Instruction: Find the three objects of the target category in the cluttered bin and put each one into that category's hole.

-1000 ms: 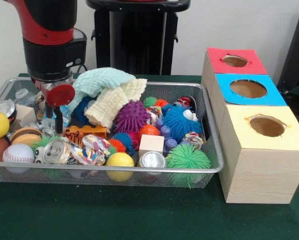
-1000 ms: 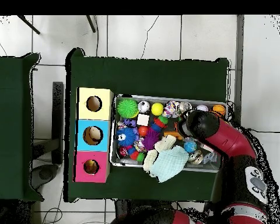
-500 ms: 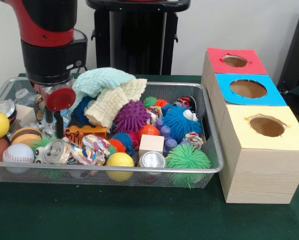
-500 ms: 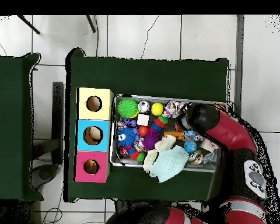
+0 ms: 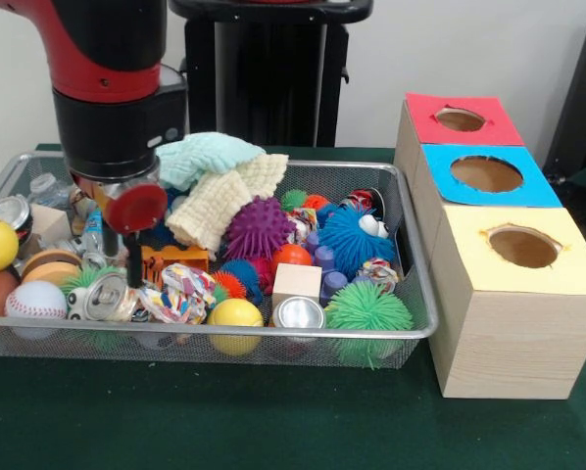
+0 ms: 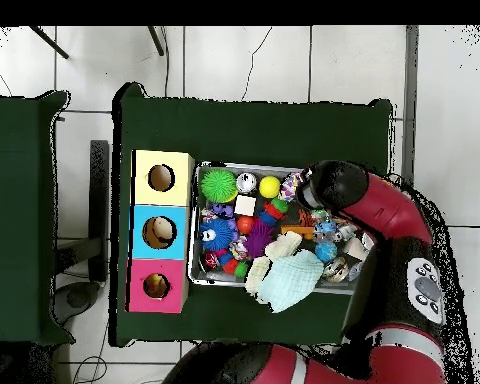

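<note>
The silver wire-mesh bin is full of mixed objects: metal cans, yellow balls, a baseball, spiky balls, a wooden block, cloths and a rope toy. My gripper hangs into the bin's left part in the front view. Its fingers stand apart just above a can and an orange toy, with nothing held. In the overhead view the arm's end covers the gripper over the bin.
Three wooden boxes with holes stand beside the bin: red top, blue top, yellow top. They also show in the overhead view. The robot's black pedestal stands behind the bin.
The arm has moved right and toward the bin's near side in the front view, and slightly higher. The objects in the bin have not moved.
</note>
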Robot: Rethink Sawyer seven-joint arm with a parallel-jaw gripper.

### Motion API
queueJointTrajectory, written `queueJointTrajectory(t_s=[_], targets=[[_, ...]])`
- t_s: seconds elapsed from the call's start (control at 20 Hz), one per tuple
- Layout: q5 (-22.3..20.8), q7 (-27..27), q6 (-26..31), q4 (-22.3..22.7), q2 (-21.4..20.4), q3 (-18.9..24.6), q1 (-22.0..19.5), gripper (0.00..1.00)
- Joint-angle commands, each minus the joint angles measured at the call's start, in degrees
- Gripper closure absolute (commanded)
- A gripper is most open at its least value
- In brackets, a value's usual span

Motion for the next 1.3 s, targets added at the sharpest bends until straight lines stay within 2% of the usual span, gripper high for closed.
queueJointTrajectory(t_s=[0.05,0.55,0.95,1.3], targets=[[2.85,11.37,6.51,-3.38,3.15,2.7,1.76,0.0],[3.35,9.35,7.07,-2.4,2.02,2.03,1.68,0.0],[2.97,6.27,8.94,-2.76,0.88,2.34,-0.87,0.0],[2.93,6.32,6.74,0.08,0.26,3.13,-0.97,0.0]])
